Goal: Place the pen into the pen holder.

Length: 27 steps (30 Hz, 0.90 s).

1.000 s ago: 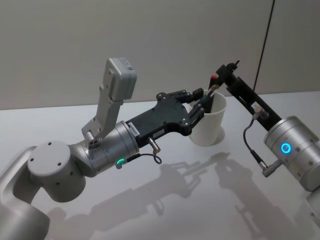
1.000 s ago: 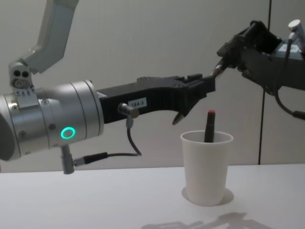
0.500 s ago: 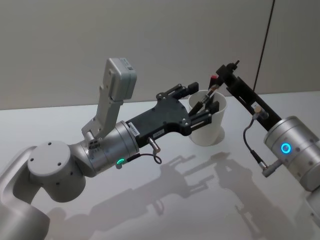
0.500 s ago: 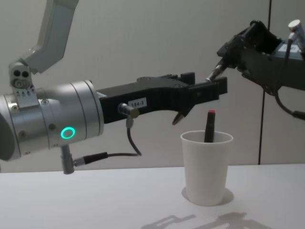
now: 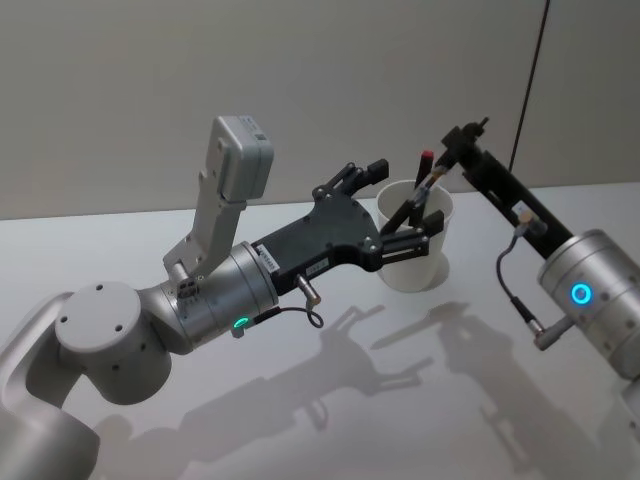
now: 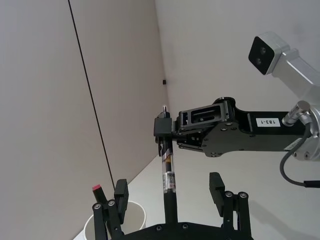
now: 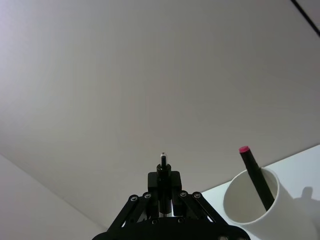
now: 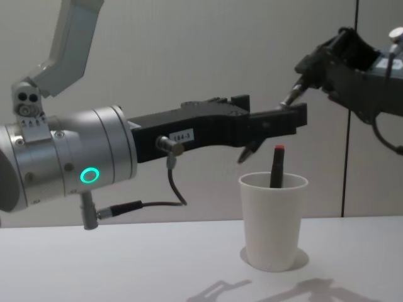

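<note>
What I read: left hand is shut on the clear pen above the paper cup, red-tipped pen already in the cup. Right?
Wrong hand. The right hand is shut on the clear pen; the left hand is open around it, per the left wrist view. The paper cup and the red-tipped pen inside are as you said.

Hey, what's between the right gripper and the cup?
The open left gripper: the pen held by the right gripper runs down between its fingers, as the left wrist view shows. In the chest view it hangs above the cup.
</note>
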Available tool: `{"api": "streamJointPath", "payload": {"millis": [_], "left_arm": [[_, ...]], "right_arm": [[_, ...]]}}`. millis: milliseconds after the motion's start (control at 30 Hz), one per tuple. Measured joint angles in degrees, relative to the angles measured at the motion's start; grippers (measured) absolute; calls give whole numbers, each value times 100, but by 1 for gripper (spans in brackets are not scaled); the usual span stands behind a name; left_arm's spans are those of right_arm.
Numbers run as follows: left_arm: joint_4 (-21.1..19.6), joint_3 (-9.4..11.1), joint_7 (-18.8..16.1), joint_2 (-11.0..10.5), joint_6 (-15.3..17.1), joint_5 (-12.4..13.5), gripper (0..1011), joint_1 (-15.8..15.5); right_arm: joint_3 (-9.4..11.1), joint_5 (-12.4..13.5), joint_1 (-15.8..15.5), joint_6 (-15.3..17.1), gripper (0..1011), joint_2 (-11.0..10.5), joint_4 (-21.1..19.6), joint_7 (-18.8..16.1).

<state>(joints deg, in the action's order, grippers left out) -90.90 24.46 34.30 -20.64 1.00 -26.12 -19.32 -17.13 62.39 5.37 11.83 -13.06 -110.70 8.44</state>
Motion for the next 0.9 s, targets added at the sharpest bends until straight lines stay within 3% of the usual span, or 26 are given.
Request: {"api": "streamJointPath", "payload": {"millis": [200, 467, 900], "left_arm": [[0, 0, 0, 0, 0, 0, 1003, 0], [0, 0, 0, 0, 0, 0, 1003, 0], [0, 0, 0, 0, 0, 0, 1003, 0]], "right_arm": [[77, -113, 39, -87, 131, -117, 69, -110], [169, -476, 120, -242, 131, -290, 194, -336], [217, -1521, 403, -515, 131, -456, 605, -937]]}}
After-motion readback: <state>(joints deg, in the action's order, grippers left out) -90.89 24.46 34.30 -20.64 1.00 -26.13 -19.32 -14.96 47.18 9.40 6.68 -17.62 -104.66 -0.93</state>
